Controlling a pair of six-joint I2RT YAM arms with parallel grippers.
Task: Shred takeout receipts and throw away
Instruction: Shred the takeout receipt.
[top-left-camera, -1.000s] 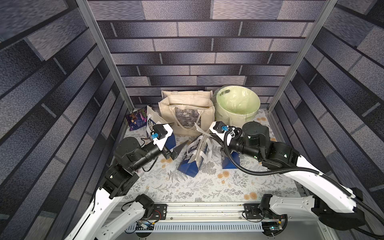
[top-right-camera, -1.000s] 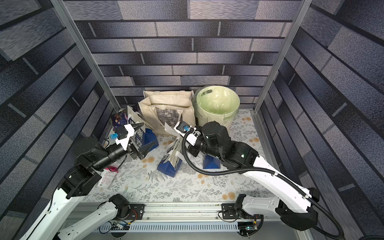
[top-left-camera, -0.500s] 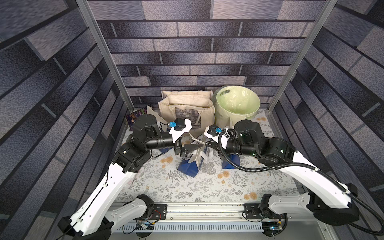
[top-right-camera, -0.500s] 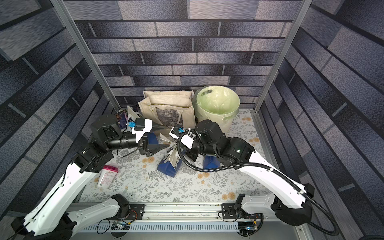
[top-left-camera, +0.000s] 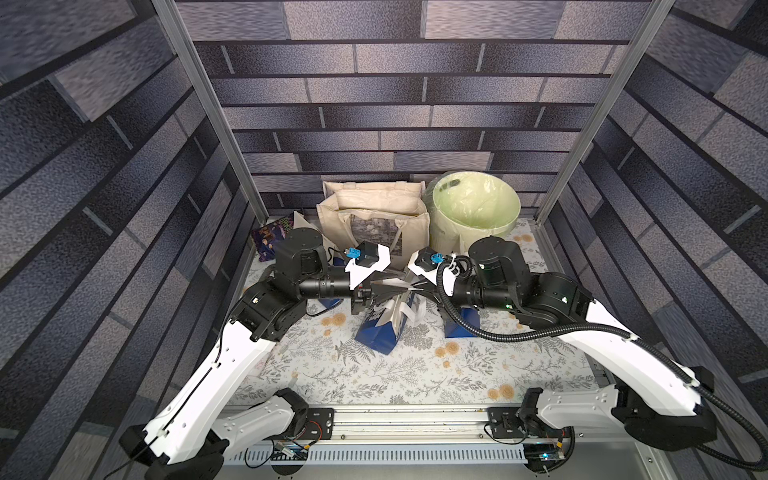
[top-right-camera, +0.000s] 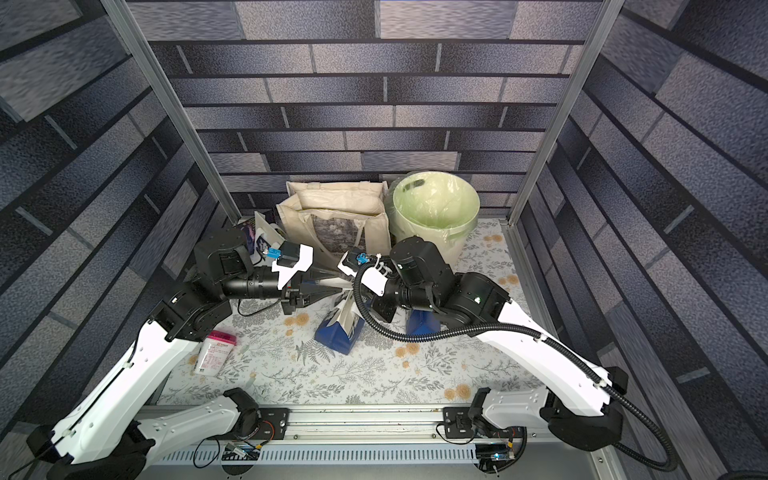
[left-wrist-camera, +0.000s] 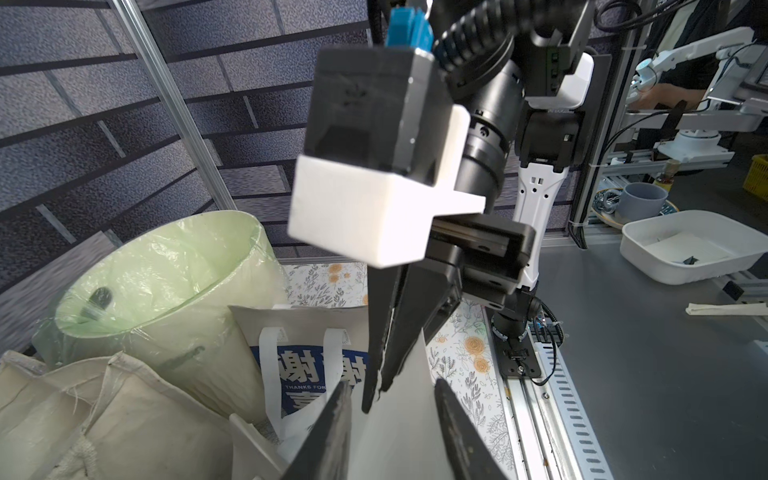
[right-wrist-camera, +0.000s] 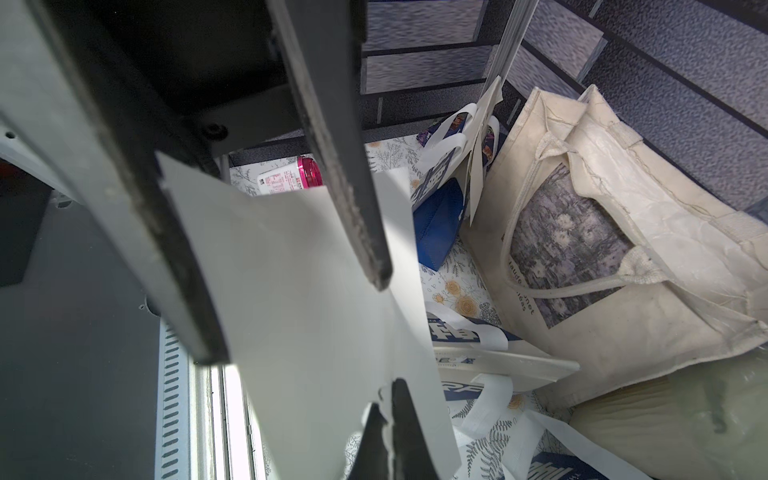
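Swinging in from the side, the left gripper (left-wrist-camera: 392, 388) has joined its partner over the middle of the floral-print tabletop (top-left-camera: 415, 374). Its fingers, wide a second ago, are narrowing around the thin white paper receipt (right-wrist-camera: 291, 291), but they stand apart with the slip between them, so we would not call it gripped yet. The right gripper (right-wrist-camera: 386, 401) stays pinched tight on the slip's other edge, holding it in the air above the blue-and-white paper bag with white strap handles (top-left-camera: 380, 332). We read this as the setup for a handover, not yet begun. Behind, the pale green bin lined with clear plastic (top-left-camera: 490, 208) shows no white scraps. The cream canvas tote (top-left-camera: 374, 224) stands beside it, its inside hidden from us.
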